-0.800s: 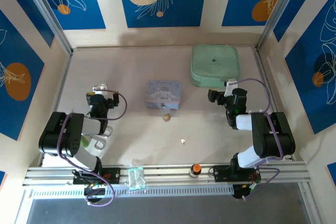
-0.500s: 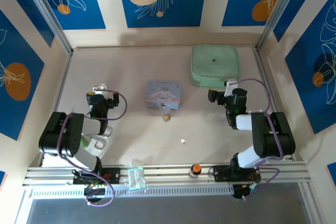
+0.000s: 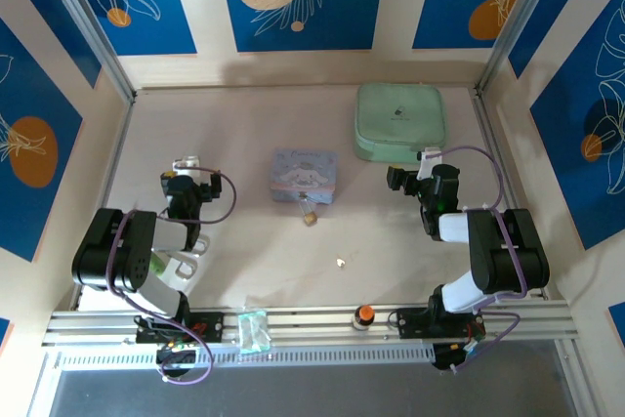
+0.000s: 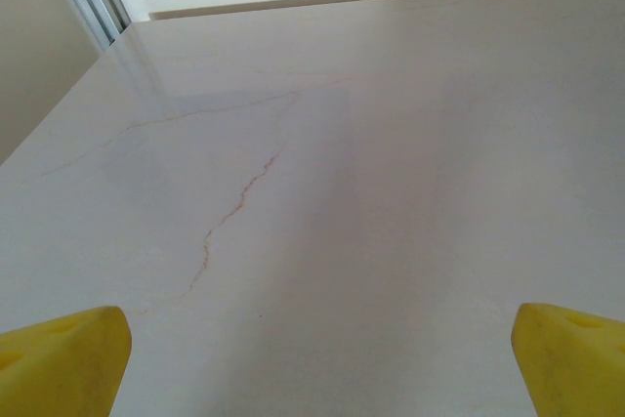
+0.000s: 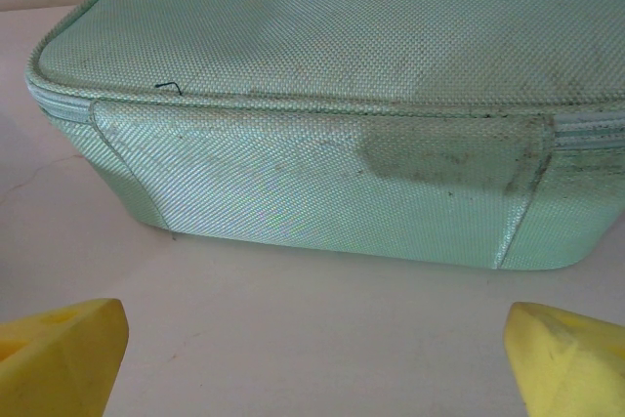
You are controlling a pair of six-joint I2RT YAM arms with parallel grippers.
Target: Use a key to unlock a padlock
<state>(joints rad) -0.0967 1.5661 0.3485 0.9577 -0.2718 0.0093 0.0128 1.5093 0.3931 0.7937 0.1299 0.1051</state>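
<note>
The tiny brass padlock (image 3: 310, 215) lies on the table just in front of the blue cartoon tin (image 3: 305, 175). The key (image 3: 341, 263), a pale speck, lies nearer the front, to the padlock's right. My left gripper (image 3: 186, 163) rests low at the left, well away from both; in its wrist view the gripper (image 4: 317, 354) is open, yellow fingertips (image 4: 63, 358) wide apart over bare table. My right gripper (image 3: 429, 156) sits at the right, just in front of the green bag; the right wrist view shows the gripper (image 5: 312, 354) open and holding nothing.
A mint-green medicine bag (image 3: 398, 122) lies at the back right, and its side (image 5: 322, 183) is close ahead of the right fingers. An orange-topped knob (image 3: 364, 315) and a small clear packet (image 3: 252, 331) sit on the front rail. Walls enclose the table on three sides.
</note>
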